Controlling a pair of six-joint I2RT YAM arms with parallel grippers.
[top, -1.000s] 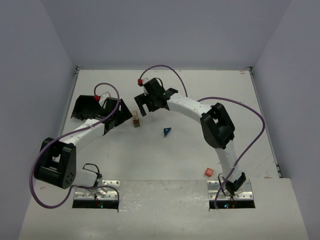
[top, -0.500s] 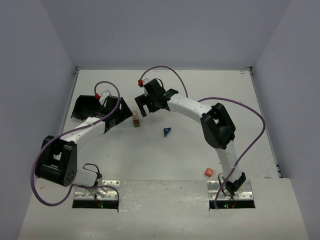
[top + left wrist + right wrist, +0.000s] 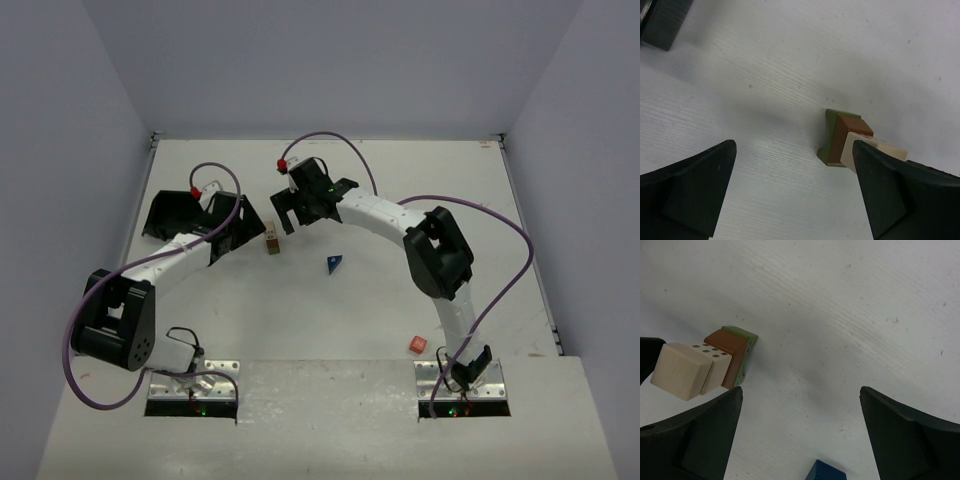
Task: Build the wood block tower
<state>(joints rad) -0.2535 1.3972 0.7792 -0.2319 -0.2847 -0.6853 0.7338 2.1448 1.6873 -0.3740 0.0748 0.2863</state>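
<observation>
stack between left tool and right tool, wedge near

White arm links, black joint housings, looping purple cables, small red plugs; black pincer fingers

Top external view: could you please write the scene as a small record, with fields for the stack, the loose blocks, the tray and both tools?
stack: upright, green base, brown block, pale wood on top
stack position: mid table, between the two tools
blue wedge: loose on the table, right of the stack
red cube: loose, near the right arm's base
left tool: open, holds nothing
right tool: open, holds nothing
black tray: far left, partly under the left arm
tower: not finished, two blocks apart
</observation>
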